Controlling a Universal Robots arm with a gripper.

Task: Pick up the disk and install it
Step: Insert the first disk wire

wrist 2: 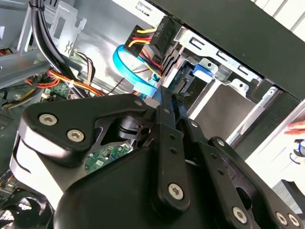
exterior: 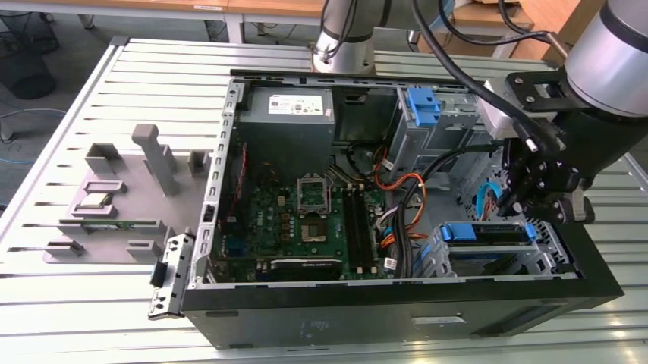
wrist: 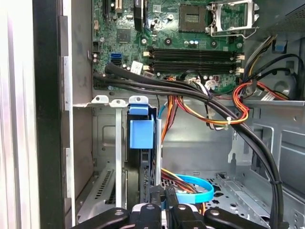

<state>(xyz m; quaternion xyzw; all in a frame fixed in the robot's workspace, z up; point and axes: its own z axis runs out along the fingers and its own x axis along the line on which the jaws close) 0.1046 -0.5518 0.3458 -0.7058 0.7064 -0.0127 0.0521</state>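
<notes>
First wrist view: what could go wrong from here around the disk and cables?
The end effector sits close to the blue cable and could snag it. The black bundle crosses near the disk; the arm might drag it. Whether the disk is fully seated between its metal rails is not visible, so pushing could jam it.

The silver-grey jointed robot arm (exterior: 612, 53) reaches in from the exterior view's right, its wrist (exterior: 532, 95) bent so that the black metal end effector (exterior: 518, 206) hangs pointing downward. In both wrist views the end effector (wrist 2: 164, 95) (wrist: 164, 196) shows its bolted linkage bars converging, the two slim black fingers (wrist: 156, 198) drawn close together.
</notes>
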